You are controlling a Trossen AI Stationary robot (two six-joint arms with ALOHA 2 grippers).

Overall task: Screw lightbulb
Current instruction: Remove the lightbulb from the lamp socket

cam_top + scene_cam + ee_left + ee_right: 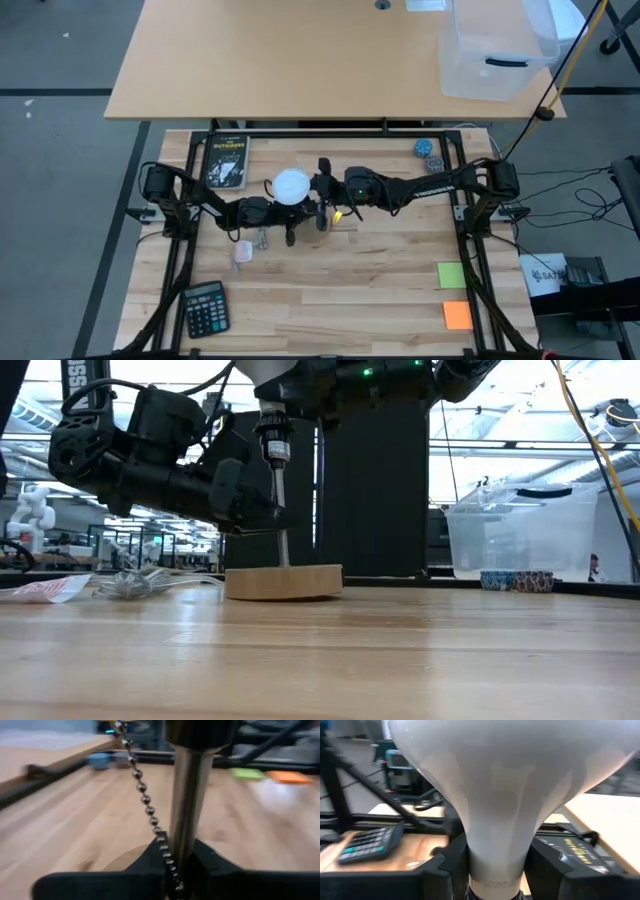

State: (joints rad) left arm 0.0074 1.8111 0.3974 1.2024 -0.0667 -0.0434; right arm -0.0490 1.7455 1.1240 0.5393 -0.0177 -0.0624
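Observation:
A small lamp stands mid-table on a round wooden base (284,581), with a thin metal stem (281,510), a dark socket (274,438) on top and a bead chain (145,800) hanging beside the stem. The white lightbulb (291,185) sits dome up directly over the socket; its screw base is hidden. My left gripper (182,870) reaches in from the table's left and is shut on the stem. My right gripper (495,875) reaches in from the right and is shut on the lightbulb. My left gripper pinches the lamp's metal stem (184,845) between its two fingers (212,865), about midway up the stem, well above the wooden base. It comes in nearly level from the table's left, fingers across the upright stem. The bead chain runs down between the fingers beside the stem. My right gripper pinches the lightbulb's narrow neck (495,855), just below the flaring dome, between its two fingers (445,870). It comes in level from the table's right. The bulb is upright, dome up, over the lamp's socket; whether its base is in the socket stays hidden.
A crumpled clear wrapper (130,585) lies left of the lamp. A dark book (226,162) lies at the far left and a calculator (206,307) at the near left. Green (451,275) and orange (457,315) notes lie near right, tape rolls (428,152) far right.

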